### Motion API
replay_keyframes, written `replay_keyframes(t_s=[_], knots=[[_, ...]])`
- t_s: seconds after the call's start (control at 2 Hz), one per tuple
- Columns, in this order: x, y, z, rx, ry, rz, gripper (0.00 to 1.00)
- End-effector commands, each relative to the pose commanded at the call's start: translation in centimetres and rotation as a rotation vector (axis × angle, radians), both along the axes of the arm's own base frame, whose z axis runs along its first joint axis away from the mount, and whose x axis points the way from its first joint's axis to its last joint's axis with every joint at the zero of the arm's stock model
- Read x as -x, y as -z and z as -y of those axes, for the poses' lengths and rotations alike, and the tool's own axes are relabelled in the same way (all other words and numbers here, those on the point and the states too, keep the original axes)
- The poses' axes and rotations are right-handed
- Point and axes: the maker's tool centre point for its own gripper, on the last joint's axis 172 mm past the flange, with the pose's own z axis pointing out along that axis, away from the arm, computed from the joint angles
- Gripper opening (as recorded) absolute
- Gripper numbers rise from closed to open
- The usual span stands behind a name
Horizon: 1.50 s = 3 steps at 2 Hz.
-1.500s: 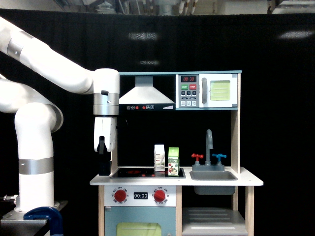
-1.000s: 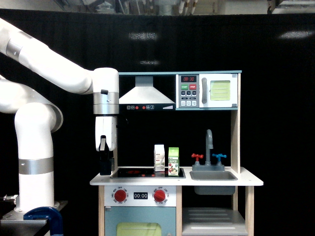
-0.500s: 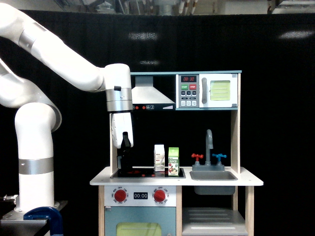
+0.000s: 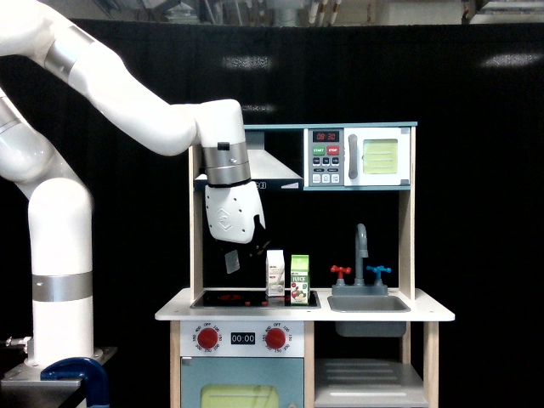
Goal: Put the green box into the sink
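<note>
**A:** So where's the green box (image 4: 299, 279) at right now?

**B:** Standing upright at the front right corner of the black stovetop (image 4: 253, 298), touching or just beside the white carton (image 4: 274, 273) on its left as I see it. The sink (image 4: 368, 304) is right next door, empty from here.

**A:** And the pincer (image 4: 233, 259)?

**B:** Hanging over the stove, up and left of both cartons, holding nothing. It's turned so I can't tell how wide it's open.

**A:** Tricky grab?

**B:** Probably light and a bit squishy, likely to tip. I'd pinch the upper sides, gently, and mind the white one crowding it.
</note>
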Motion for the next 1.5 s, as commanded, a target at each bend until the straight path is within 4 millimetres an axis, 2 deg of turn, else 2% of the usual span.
replay_keyframes(t_s=[0.5,1.0,1.5], knots=[[-4.7,-0.5,-4.2,-0.111,-0.171,0.017,1.0],[-6.5,0.5,-7.1,-0.189,-0.599,-0.008,1.0],[-7.2,0.8,-9.4,-0.288,-0.621,-0.026,1.0]])
